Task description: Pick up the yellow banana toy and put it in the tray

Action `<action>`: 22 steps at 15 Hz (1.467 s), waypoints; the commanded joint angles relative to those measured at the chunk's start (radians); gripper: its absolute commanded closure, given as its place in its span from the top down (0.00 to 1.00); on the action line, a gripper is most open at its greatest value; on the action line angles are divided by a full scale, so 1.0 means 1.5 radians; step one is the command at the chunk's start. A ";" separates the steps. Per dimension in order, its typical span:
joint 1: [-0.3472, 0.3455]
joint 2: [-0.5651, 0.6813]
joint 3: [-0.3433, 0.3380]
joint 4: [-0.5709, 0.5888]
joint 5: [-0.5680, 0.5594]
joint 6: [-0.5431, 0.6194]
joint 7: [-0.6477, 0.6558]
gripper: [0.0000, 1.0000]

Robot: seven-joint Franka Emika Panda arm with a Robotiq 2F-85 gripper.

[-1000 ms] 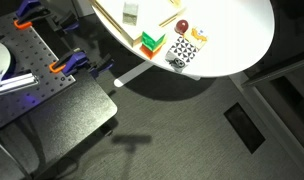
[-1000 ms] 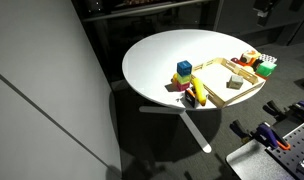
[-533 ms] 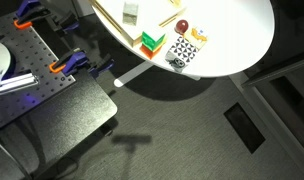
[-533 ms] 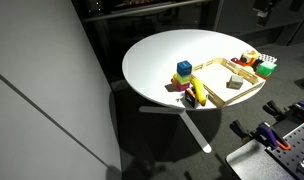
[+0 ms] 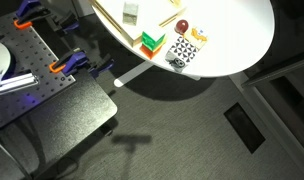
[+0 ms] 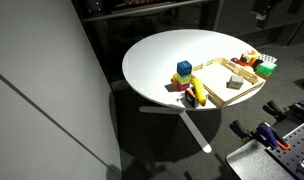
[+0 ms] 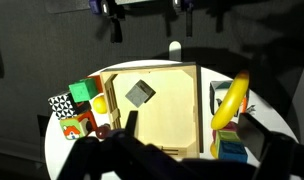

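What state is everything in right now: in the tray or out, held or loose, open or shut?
Tray: flat on the table, holding one grey block.
Grey block: loose inside the tray.
Banana toy: on the table beside the tray, not held.
Green block: on the table, outside the tray.
Gripper: jaws apart, nothing held.

Inside the tray (image 7: 167,122) it's mostly open bar one grey cube (image 7: 140,94), but toy blocks (image 7: 82,92) crowd both sides.
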 commanded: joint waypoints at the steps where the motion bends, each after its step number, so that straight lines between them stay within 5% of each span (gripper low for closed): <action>1: 0.018 0.028 -0.014 -0.002 -0.008 0.027 0.004 1.00; 14: 0.062 0.185 -0.034 -0.011 0.015 0.232 -0.018 1.00; 22: 0.073 0.231 -0.042 -0.012 0.008 0.255 -0.007 1.00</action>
